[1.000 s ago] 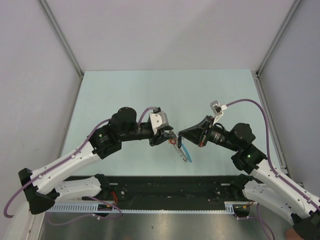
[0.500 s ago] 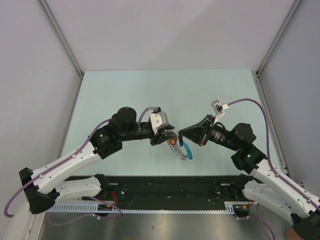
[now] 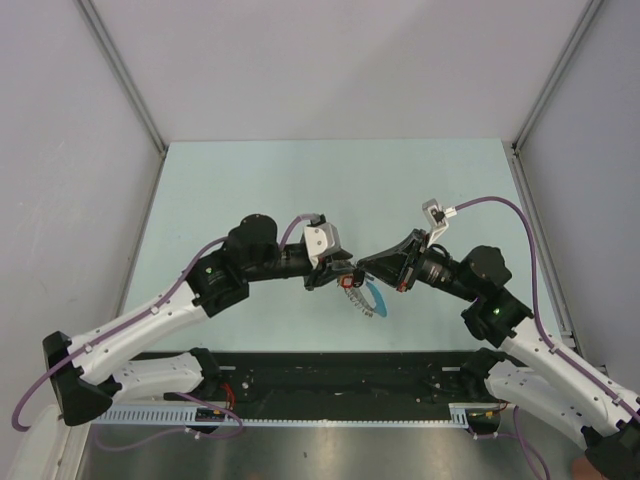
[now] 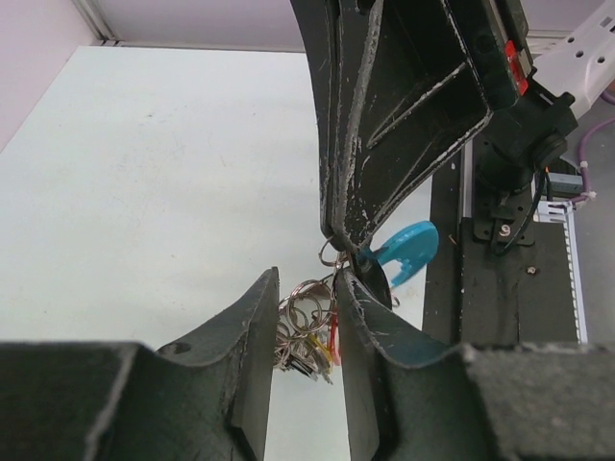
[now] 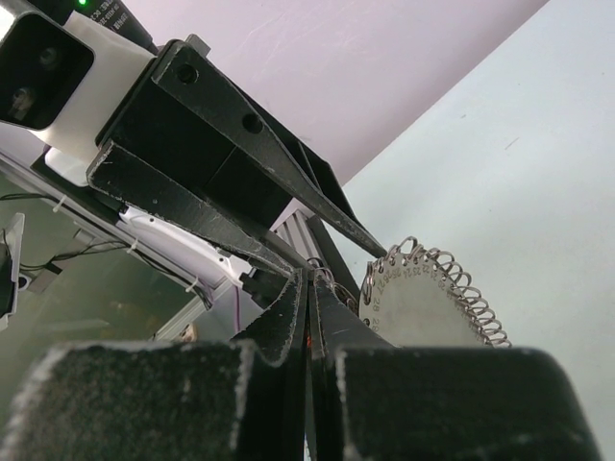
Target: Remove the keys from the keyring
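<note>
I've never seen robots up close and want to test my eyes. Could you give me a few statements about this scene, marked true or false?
1. The right gripper is shut. True.
2. The keyring lies far away from both grippers. False: it sits right between the two grippers' tips.
3. A light-blue band hangs beside the silvery rings. True.
4. The left gripper has its fingers pressed together with nothing between them. False: they stand apart, with rings between them.
</note>
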Available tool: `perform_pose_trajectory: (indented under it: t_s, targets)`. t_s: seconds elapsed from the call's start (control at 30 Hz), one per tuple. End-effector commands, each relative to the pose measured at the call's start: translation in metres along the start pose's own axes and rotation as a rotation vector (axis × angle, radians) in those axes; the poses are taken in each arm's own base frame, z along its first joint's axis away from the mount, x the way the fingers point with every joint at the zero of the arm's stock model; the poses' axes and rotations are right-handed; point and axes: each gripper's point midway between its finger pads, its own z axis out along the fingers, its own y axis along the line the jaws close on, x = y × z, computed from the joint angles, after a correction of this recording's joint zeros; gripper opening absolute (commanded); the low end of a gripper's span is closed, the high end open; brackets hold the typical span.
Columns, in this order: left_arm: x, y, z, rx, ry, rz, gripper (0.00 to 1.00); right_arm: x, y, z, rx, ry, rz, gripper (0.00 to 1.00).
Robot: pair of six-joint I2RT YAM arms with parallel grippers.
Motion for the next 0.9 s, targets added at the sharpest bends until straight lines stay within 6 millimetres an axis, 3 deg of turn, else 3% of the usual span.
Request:
perform_pose_trajectory:
  t_s: [0.0,0.13,0.4,0.5,0.57,0.67,0.87]
  targets:
    - [-0.001,-0.007,0.001,0.044,-0.027,0.040,0.33,-0.019,0.026,0.000,-0.093,-0.060,-0.038,0.00]
    - [-0.001,-0.015,0.002,0.091,-0.038,0.029,0.22,-0.020,0.027,-0.001,-0.093,-0.063,-0.039,0.00]
    - [0.006,-0.026,0.005,0.155,-0.007,-0.003,0.19,-0.018,0.025,-0.002,-0.081,-0.059,-0.039,0.00]
    - [0.007,-0.027,0.005,0.160,-0.010,-0.011,0.02,-0.018,0.023,-0.003,-0.066,-0.061,-0.033,0.00]
    - [0.008,-0.023,0.006,0.136,-0.007,-0.017,0.00,-0.019,0.022,-0.005,-0.055,-0.066,-0.034,0.00]
    - [0.009,-0.019,0.006,0.106,0.000,-0.037,0.00,-0.018,0.015,-0.008,-0.010,-0.072,-0.032,0.00]
    - [0.002,-0.001,-0.003,-0.024,-0.049,-0.035,0.00,-0.010,-0.020,-0.017,0.162,-0.062,-0.004,0.00]
